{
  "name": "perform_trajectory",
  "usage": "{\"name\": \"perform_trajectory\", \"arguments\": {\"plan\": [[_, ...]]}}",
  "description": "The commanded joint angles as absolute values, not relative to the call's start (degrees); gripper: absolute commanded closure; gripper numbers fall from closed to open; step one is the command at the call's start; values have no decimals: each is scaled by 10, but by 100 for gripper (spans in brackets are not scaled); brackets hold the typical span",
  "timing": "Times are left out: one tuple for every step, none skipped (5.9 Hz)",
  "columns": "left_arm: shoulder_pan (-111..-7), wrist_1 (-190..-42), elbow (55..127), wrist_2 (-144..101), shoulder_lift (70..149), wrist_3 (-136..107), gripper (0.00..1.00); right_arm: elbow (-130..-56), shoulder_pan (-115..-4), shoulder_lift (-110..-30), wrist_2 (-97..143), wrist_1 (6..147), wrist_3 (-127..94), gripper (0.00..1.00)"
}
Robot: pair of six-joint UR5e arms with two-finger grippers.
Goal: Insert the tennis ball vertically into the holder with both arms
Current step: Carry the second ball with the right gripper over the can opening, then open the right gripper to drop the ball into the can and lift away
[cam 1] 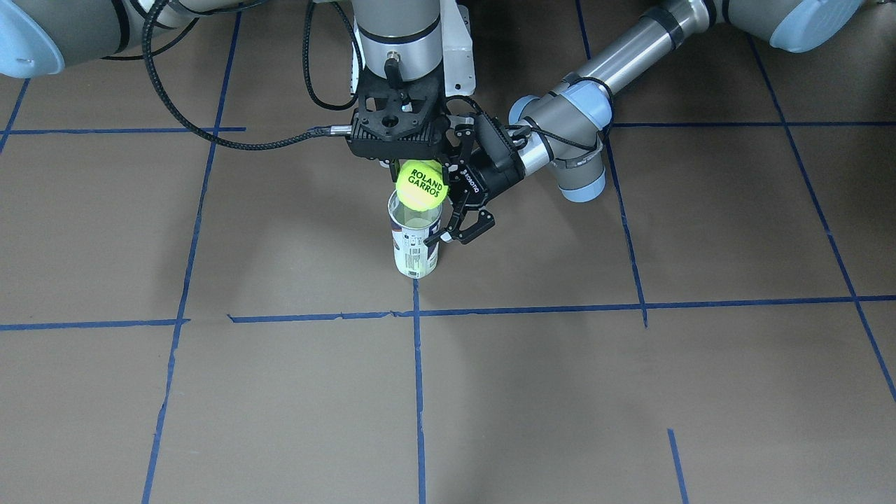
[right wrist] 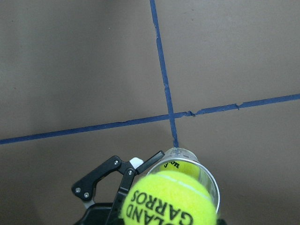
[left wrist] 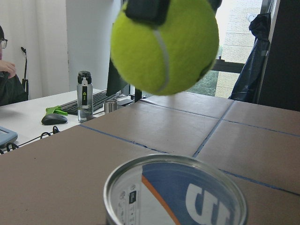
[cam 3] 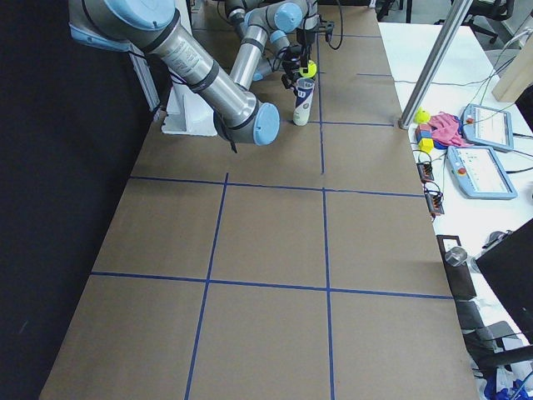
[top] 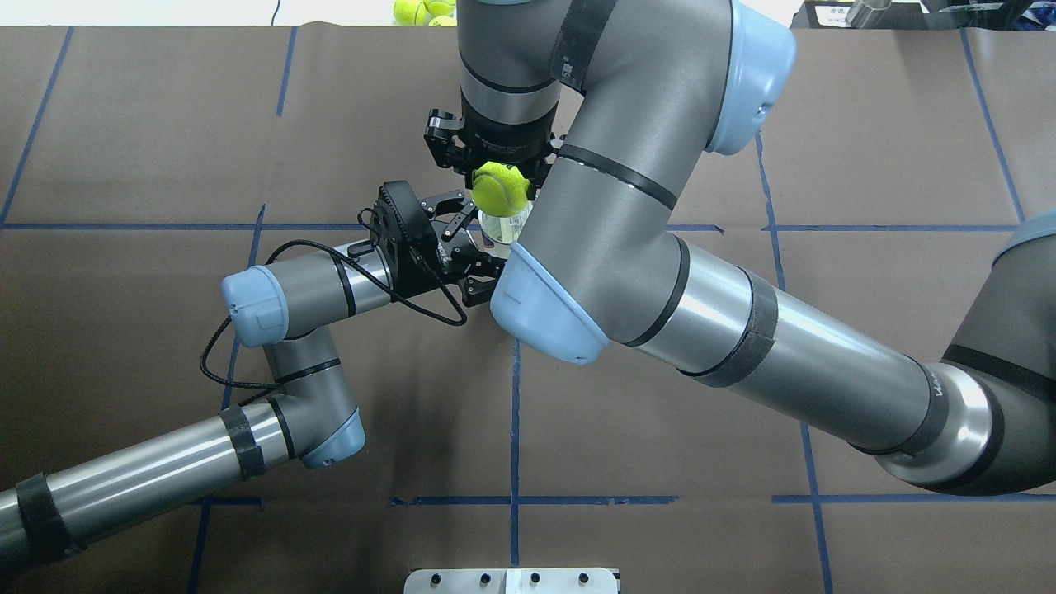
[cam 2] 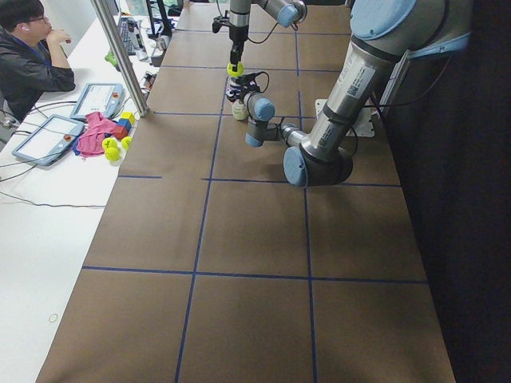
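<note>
The holder [cam 1: 416,246], a clear tube with a white and navy label, stands upright on the brown table. It also shows in the overhead view [top: 506,228] and the left wrist view [left wrist: 176,192]. One ball [right wrist: 177,166] lies inside it. My right gripper [cam 1: 420,175] points straight down, shut on a yellow "Roland Garros" tennis ball [cam 1: 421,185]. It holds the ball just above the tube's open mouth. My left gripper [top: 474,247] reaches in sideways. Its fingers [right wrist: 108,177] are closed on the tube near the rim.
Blue tape lines [cam 1: 418,392] cross the table. The white pedestal base [cam 3: 187,117] stands behind the tube on the robot's side. Spare tennis balls [top: 422,10] lie at the far edge. An operator [cam 2: 32,64] sits at the side desk with tablets [cam 2: 48,137].
</note>
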State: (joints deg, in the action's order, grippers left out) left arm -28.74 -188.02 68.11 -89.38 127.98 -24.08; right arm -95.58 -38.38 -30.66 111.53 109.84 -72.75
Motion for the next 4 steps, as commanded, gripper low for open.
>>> {"name": "perform_trajectory", "arguments": {"plan": [[-287,-1881,681,-894,1280,-241,16,-965,-381,-313,1112,1100,-727,0],[-287,-1881,681,-894,1280,-241,16,-965,-381,-314,1112,1100,-727,0],[-287,-1881,681,-894,1280,-242,16,-965,-381,-314,1112,1100,-727,0],[-287,-1881,681,-894,1280,-241,16,-982,-381,-324,1112,1100,-725,0]]}}
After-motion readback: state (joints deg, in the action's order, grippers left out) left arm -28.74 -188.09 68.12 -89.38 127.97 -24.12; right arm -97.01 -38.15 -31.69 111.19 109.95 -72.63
